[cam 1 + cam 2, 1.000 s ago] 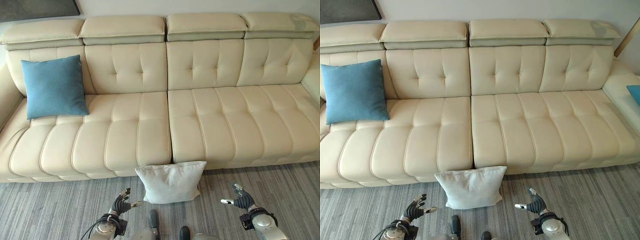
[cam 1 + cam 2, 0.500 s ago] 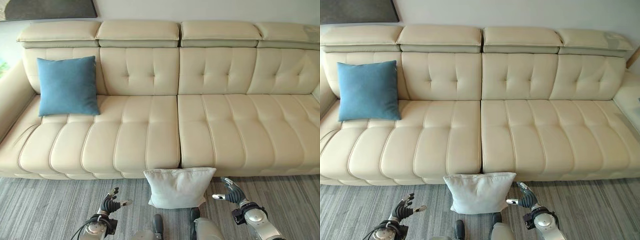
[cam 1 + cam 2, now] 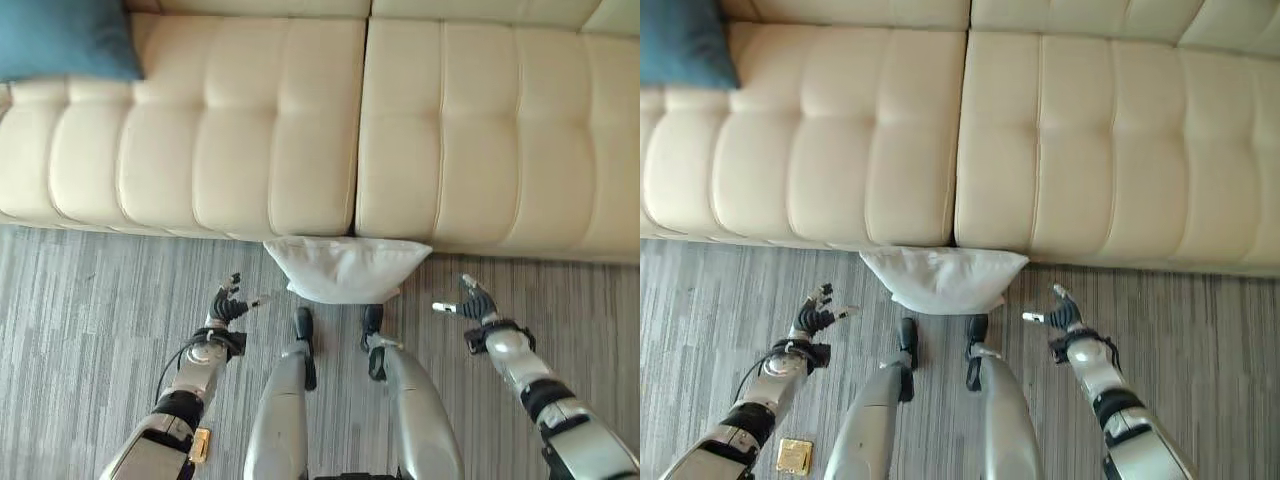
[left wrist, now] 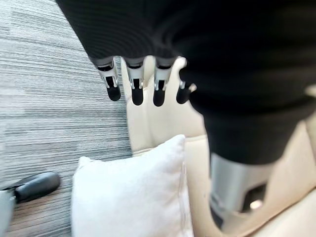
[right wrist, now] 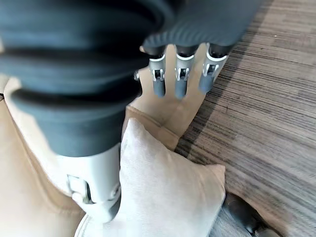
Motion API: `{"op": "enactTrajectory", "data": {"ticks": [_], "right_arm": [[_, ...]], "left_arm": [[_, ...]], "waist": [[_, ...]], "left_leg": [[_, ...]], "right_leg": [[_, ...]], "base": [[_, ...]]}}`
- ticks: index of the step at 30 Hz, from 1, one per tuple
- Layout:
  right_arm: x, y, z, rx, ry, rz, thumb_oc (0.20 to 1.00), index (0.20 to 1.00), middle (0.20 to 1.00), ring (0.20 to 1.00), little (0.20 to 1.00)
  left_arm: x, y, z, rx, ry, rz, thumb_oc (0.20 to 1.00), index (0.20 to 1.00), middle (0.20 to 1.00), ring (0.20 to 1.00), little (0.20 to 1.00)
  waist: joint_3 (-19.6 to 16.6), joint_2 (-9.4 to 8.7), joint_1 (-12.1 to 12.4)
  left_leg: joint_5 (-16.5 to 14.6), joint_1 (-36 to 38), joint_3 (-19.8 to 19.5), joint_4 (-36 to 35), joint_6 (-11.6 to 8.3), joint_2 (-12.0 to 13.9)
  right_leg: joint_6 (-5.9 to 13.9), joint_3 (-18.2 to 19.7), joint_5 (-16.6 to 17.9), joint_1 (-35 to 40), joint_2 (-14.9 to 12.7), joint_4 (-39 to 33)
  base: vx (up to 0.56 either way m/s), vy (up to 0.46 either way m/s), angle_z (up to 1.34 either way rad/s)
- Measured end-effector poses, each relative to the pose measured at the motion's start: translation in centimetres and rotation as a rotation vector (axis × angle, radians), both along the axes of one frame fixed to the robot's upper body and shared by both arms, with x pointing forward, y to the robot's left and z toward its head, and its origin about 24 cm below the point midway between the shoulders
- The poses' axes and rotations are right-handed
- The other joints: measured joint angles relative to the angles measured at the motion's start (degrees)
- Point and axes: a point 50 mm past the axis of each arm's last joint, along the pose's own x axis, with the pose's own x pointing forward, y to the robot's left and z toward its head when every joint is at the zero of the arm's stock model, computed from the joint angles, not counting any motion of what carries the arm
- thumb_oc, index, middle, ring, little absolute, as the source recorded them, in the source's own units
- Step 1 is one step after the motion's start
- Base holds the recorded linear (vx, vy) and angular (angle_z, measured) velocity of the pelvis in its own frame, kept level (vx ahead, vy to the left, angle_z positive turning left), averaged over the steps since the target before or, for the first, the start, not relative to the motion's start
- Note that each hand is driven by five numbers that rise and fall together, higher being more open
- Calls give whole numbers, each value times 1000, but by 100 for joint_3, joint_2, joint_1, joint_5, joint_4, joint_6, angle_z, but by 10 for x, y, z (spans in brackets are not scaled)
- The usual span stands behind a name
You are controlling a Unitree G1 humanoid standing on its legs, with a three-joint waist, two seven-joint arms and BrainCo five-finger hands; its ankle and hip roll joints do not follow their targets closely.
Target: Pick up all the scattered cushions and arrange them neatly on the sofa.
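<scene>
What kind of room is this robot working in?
Most likely a living room or a lounge set up like one: a long cream tufted leather sofa, a white cushion on grey striped carpet against its base, and a blue cushion on the seat.

Blue cushion (image 3: 62,40) cropped at frame corner

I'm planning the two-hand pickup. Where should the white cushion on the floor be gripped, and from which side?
Grip the white square fabric cushion by its two side edges, one hand to each. It leans upright against the front of the cream leather sofa, and the open left hand and right hand already flank it, so closing inward looks simplest.
</scene>
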Motion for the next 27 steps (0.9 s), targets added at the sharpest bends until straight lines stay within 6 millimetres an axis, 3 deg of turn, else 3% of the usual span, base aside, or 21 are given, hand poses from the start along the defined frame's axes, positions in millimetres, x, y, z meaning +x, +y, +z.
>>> {"op": "enactTrajectory", "data": {"ticks": [1,3,10,12,13,14,15,16,23,27], "right_arm": [[8,1,13,1,-43,-5,1000,1000,1000,1000,1000],[35,10,59,8,-185,-2,1000,1000,1000,1000,1000],[66,45,127,-20,-357,69,1000,1000,1000,1000,1000],[69,59,130,11,-369,92,1000,1000,1000,1000,1000],[72,83,138,31,-397,135,200,200,200,200,200],[74,93,145,45,-420,150,200,200,200,200,200],[75,98,153,57,-442,154,200,200,200,200,200],[75,112,158,132,-467,152,200,200,200,200,200],[62,114,126,208,-428,159,200,200,200,200,200],[44,104,101,271,-404,183,200,200,200,200,200]], "left_arm": [[8,1,11,-5,-41,7,1000,1000,1000,1000,1000],[33,0,50,19,-156,4,1000,1000,1000,1000,1000],[68,-7,114,98,-302,-20,1000,1000,1000,1000,1000],[70,-14,113,107,-294,-33,1000,1000,1000,1000,1000],[75,-19,113,156,-270,-40,1000,1000,1000,1000,1000],[78,-24,119,162,-286,-52,1000,1000,1000,1000,1000],[82,-30,127,167,-306,-63,316,316,316,316,316],[88,-43,141,155,-345,-71,200,200,200,200,200],[80,-50,142,127,-395,-70,200,200,200,200,200],[63,-59,137,82,-454,-114,200,200,200,200,200]], "waist": [[51,0,-2],[327,-19,-32],[440,-30,-28],[432,-30,-23],[219,-45,-40],[196,-41,-48],[197,-41,-49],[208,-39,-54],[199,-33,-6],[194,-34,37]], "left_leg": [[-25,-317,-1,191,11,23],[-120,-1166,-24,841,82,96],[-397,-2807,-126,1950,124,195],[-399,-2904,-148,2058,141,197],[-533,-3293,-173,2369,114,233],[-532,-3426,-178,2420,115,235],[-531,-3536,-179,2462,117,237],[-522,-3686,-185,2554,139,235],[-474,-3252,-167,2242,200,172],[-384,-2450,-153,1648,166,108]], "right_leg": [[1,31,2,-305,-1,152],[-99,75,-31,-1107,-18,708],[-311,60,-225,-2670,-87,1664],[-290,58,-205,-2760,-86,1770],[-347,70,-334,-3139,-82,2030],[-338,74,-328,-3268,-82,2071],[-318,76,-311,-3376,-82,2103],[-284,77,-275,-3512,-86,2176],[-265,87,-264,-3112,-129,1974],[-220,62,-242,-2334,-133,1470]], "base": [[-146,-9,-15],[-131,-22,-5],[-46,-11,0],[-11,5,-3],[-19,18,-6],[-19,29,-8],[0,0,0],[0,0,0],[-12,5,5],[-20,3,6]]}}
